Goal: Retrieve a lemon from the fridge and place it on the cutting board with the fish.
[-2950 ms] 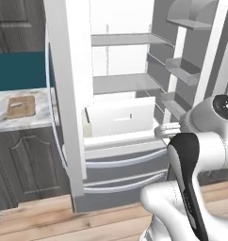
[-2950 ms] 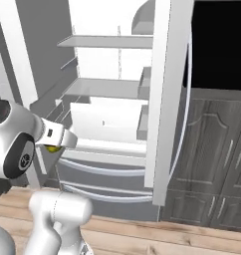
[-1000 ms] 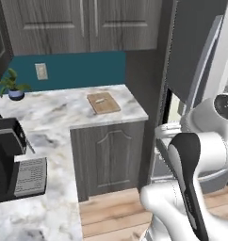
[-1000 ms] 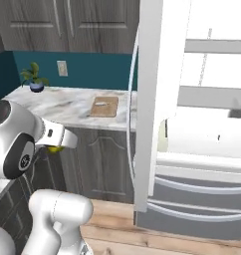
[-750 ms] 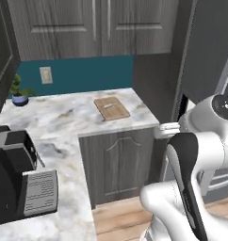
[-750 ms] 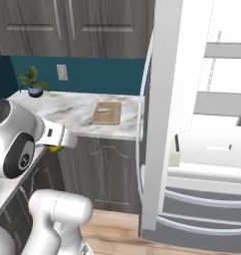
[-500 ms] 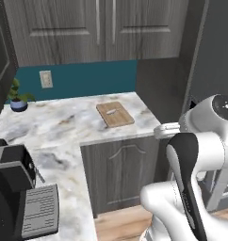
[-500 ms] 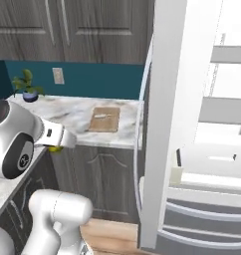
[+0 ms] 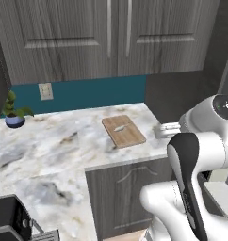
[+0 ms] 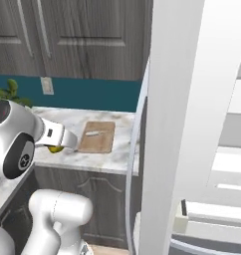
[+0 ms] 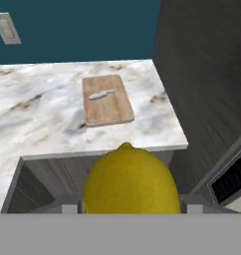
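Up close, lemon (image 11: 130, 179) in gripper (image 11: 130, 201)

1. The lemon (image 11: 130, 180) sits large at the bottom of the hand view, bright yellow, its small nub pointing up — it is held in the tool (image 11: 131, 203), whose grey finger parts show at either side of the fruit.
2. Beyond it lies a marble tabletop (image 11: 38, 117) with grey and tan veining.
3. The cutting board (image 11: 106, 100) rests flat on that tabletop, near its front edge — light-brown, with rounded corners.
4. The fish (image 11: 103, 94) lies on the board's far half, slender and silvery-white, angled slightly.
5. A teal wall (image 11: 82, 30) backs the tabletop, with a pale outlet plate (image 11: 5, 28) at upper left.
6. A dark wood-grain panel (image 11: 207, 74) rises at the right.
7. Grey cabinet fronts (image 11: 48, 182) show below the tabletop edge.
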Controlling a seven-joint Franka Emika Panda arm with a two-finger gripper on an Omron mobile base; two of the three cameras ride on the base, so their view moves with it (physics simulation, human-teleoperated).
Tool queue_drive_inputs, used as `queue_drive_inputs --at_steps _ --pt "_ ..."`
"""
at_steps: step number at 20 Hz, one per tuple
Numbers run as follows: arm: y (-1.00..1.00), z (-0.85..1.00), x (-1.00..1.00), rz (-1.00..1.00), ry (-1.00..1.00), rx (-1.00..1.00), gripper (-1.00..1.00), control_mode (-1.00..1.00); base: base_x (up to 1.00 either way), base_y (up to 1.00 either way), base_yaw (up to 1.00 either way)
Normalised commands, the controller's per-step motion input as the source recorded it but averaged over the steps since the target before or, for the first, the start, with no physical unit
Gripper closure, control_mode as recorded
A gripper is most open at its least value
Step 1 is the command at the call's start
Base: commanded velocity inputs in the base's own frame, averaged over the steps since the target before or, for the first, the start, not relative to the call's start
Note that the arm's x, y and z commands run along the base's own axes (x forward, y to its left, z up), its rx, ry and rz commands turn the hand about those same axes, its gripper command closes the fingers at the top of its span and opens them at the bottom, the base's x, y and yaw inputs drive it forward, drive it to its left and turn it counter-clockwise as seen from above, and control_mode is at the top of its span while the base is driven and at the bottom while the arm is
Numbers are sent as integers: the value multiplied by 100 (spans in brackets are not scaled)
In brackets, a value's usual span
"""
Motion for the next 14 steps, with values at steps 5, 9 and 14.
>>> queue_drive_inputs --at_steps 5,9,14 --pt "0 0 0 0 0 0 100 100 48 0 0" --pt "0 0 0 0 0 0 100 100 34 0 0" --pt "0 0 0 0 0 0 100 100 1 0 0"
